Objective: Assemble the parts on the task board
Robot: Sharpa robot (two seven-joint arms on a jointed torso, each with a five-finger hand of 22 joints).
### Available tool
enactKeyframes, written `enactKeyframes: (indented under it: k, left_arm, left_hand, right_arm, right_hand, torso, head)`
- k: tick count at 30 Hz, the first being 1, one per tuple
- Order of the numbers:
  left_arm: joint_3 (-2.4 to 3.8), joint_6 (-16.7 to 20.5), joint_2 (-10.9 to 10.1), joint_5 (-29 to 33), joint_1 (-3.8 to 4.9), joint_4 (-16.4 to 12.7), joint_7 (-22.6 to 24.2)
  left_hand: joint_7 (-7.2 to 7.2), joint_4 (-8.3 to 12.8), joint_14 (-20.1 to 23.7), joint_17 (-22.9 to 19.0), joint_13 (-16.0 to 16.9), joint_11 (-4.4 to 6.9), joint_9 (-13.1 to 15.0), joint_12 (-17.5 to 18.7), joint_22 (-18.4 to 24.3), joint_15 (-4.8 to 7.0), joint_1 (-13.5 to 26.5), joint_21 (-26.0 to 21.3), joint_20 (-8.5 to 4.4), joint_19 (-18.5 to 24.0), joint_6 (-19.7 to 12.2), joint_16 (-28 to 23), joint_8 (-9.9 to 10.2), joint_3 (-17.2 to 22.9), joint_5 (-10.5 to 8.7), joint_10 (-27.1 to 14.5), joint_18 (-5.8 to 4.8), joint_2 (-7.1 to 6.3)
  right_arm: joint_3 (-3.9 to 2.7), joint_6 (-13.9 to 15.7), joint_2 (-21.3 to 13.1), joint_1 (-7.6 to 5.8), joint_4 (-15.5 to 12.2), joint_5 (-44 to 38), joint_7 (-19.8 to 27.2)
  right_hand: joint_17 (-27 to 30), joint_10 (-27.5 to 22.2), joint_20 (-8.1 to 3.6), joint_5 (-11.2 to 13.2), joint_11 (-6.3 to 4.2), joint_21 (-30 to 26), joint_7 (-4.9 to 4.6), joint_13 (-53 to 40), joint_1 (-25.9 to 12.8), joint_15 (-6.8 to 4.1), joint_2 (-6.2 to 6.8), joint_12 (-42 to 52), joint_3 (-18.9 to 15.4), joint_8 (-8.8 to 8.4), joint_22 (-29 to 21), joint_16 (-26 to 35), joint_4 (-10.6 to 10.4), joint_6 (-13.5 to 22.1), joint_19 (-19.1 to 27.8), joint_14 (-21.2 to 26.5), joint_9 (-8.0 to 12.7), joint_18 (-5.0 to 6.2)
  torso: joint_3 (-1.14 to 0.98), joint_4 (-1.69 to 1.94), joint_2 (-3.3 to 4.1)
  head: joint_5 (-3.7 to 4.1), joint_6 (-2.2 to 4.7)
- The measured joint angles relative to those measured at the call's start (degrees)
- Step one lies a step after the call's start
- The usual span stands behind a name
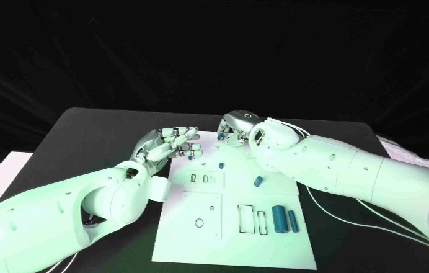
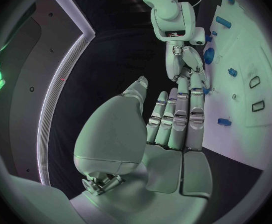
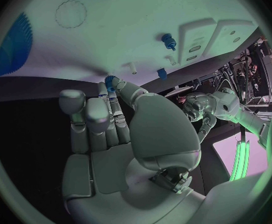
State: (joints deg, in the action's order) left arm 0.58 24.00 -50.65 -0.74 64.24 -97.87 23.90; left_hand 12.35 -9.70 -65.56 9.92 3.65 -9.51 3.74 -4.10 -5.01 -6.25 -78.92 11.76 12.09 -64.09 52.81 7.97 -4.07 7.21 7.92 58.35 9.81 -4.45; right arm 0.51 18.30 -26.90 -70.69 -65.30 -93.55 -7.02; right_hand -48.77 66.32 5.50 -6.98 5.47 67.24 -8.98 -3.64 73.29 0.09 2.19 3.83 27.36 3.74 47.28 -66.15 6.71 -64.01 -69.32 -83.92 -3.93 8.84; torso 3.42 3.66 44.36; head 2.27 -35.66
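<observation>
No brand, label or writing can be read on anything in view.

On the left, the left arm [image 1: 80,208] is brought in over the near left part of the black worktop [image 1: 89,130], and the left hand [image 1: 168,144] is held at the far left corner of the task board [image 1: 234,223]. In the left wrist view its fingers [image 2: 173,117] are seen laid straight and close together, side by side, with the thumb set a little apart; nothing is seen held in them, so the hand is released.

The white task board is laid in the middle of the worktop. On it, a small blue part [image 1: 190,159] is seen just beside the left hand's fingertips, another small part [image 1: 222,165] stands a little further in, and a short blue piece [image 1: 258,180] lies tilted near the middle. Two long blue cylinders [image 1: 284,219] lie side by side near the right edge, just beside outlined rectangular slots [image 1: 251,218].

On the right, the right arm [image 1: 348,170] is brought in across the board's right side, and the right hand [image 1: 240,127] is bent down over the board's far edge. In the right wrist view a small blue part [image 3: 110,81] is seen pinched at the tips of its thumb and one finger, the other fingers [image 3: 89,117] being curled in beside them. A large blue ridged disc [image 3: 11,45] is seen on the board at that view's edge.
</observation>
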Motion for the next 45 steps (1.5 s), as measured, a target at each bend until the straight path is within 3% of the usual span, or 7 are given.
enactKeyframes:
  k: [6, 16, 22, 25, 30, 37, 45]
  left_arm:
    - [0.00, 0.00, -0.01, 0.00, 0.02, 0.02, -0.05]
    - [0.00, -0.06, -0.31, 0.00, 0.03, 0.17, -0.07]
    - [0.00, -0.07, -0.63, 0.01, 0.03, 0.20, -0.08]
    - [-0.01, -0.09, -0.70, 0.01, 0.03, 0.18, -0.09]
    - [-0.01, -0.13, -0.82, 0.01, 0.03, 0.17, -0.10]
    - [0.00, -0.22, -0.81, 0.01, 0.04, 0.18, -0.11]
    - [0.00, -0.35, -0.61, 0.01, 0.05, 0.34, -0.10]
  left_hand:
    - [0.00, 0.38, 0.00, 0.09, 0.00, 0.00, 0.00, 0.00, 0.07, 0.00, -0.23, 0.00, 0.00, 0.00, 0.00, -0.26, 0.00, 0.06, 0.00, 0.00, 0.00, 0.23]
    - [0.00, 0.38, 0.00, 0.09, 0.00, 0.00, 0.00, 0.00, 0.07, 0.00, -0.23, 0.00, 0.00, 0.00, 0.00, -0.26, 0.00, 0.06, 0.00, 0.00, 0.00, 0.23]
    - [0.00, 0.38, 0.00, 0.08, 0.00, 0.00, 0.00, 0.00, 0.09, 0.00, -0.23, -0.23, 0.00, 0.00, 0.00, -0.26, 0.00, 0.06, 0.00, 0.00, 0.00, 0.23]
    - [0.00, 0.38, 0.00, 0.08, 0.00, 0.00, 0.00, 0.00, 0.13, 0.00, -0.23, -0.23, 0.00, 0.00, 0.00, -0.26, 0.00, 0.06, 0.00, 0.00, -0.01, 0.23]
    - [0.00, 0.37, 0.00, 0.13, 0.00, 0.00, 0.00, 0.00, 0.13, 0.00, -0.23, -0.23, 0.00, 0.00, 0.00, -0.26, 0.00, 0.06, 0.00, 0.00, -0.01, 0.23]
    - [0.00, 0.37, 0.00, 0.13, 0.00, 0.00, 0.00, 0.00, 0.12, 0.00, -0.23, -0.23, 0.00, 0.00, 0.00, -0.26, 0.00, 0.06, 0.00, 0.00, -0.01, 0.23]
    - [0.00, 0.37, 0.00, 0.12, 0.00, 0.00, 0.00, 0.00, 0.12, 0.00, -0.23, -0.23, 0.00, 0.00, 0.00, -0.26, 0.00, 0.06, 0.00, 0.00, -0.01, 0.23]
  right_arm:
    - [0.07, -0.08, -0.04, 0.08, 0.18, -0.09, -0.20]
    - [-0.02, 0.69, -4.03, 0.05, -4.28, 0.76, -0.35]
    - [-0.72, 1.29, -10.18, -0.55, -10.40, 2.22, -0.51]
    - [-0.96, 1.16, -13.70, -1.41, -13.18, 3.48, -1.02]
    - [-1.10, -0.11, -17.88, -2.27, -15.54, 5.55, -2.87]
    - [-1.11, -3.33, -19.79, -2.53, -15.28, 8.75, -7.02]
    - [-1.07, -6.52, -18.66, -2.47, -13.45, 10.93, -10.18]
  right_hand:
    - [4.50, -7.55, 1.31, 1.05, 1.04, -3.36, -0.97, 0.17, -0.41, 1.19, 3.12, -0.13, -0.91, -0.12, -5.97, 2.38, -0.86, 7.31, 4.00, 0.91, 0.30, 0.01]
    - [5.24, -8.22, 1.58, 0.55, 1.42, -3.77, -1.40, -0.07, -0.26, 1.28, 3.28, 0.63, -1.78, -0.12, -6.05, 2.79, -1.12, 8.05, 4.27, 1.00, 0.11, 0.01]
    - [1.74, -3.48, 1.39, -1.00, 0.86, -0.98, -1.24, -0.33, 0.04, 0.91, 2.98, 2.81, -2.06, 0.17, -2.15, 0.42, -1.63, 6.05, 1.47, 0.28, 0.00, 0.01]
    - [-8.99, 2.39, 0.80, -1.88, 0.62, 3.46, -0.77, -1.83, -0.33, 0.05, 3.35, 6.20, -2.63, 0.22, 5.25, -6.38, -2.79, 5.71, -2.57, -0.11, 0.04, -1.50]
    - [-16.58, 12.65, -1.10, -3.12, -2.84, 8.10, 1.06, -6.75, -1.87, -1.75, 6.54, 12.09, -6.95, 0.22, 12.58, -11.57, -4.39, 7.53, -6.23, -0.11, 0.12, -2.64]
    - [-25.63, 12.30, -1.40, -4.11, -3.25, 12.44, 1.32, -45.82, 0.72, -2.10, 5.76, 47.70, -15.75, 0.22, 19.57, -17.24, -9.41, 9.11, -8.98, -0.09, 0.02, -3.60]
    - [-26.18, 11.11, -1.04, -4.11, -2.64, 12.86, 0.94, -56.21, 2.06, -1.82, 4.84, 56.03, -18.51, 0.22, 20.35, -18.33, -12.17, 9.50, -9.03, -0.20, 0.03, -3.60]
  torso:
    - [0.00, -0.06, 0.01]
    - [-0.09, -0.21, -0.01]
    - [-0.11, -0.50, -0.09]
    - [-0.18, -0.71, -0.19]
    - [-0.27, -1.11, -0.37]
    - [-0.48, -1.59, -0.42]
    - [-0.51, -1.63, -0.43]
  head:
    - [-0.07, -0.07]
    - [-0.22, -0.05]
    - [-0.19, -0.02]
    - [-0.10, -0.01]
    - [-0.01, 0.03]
    - [0.16, 0.10]
    - [0.55, 0.02]
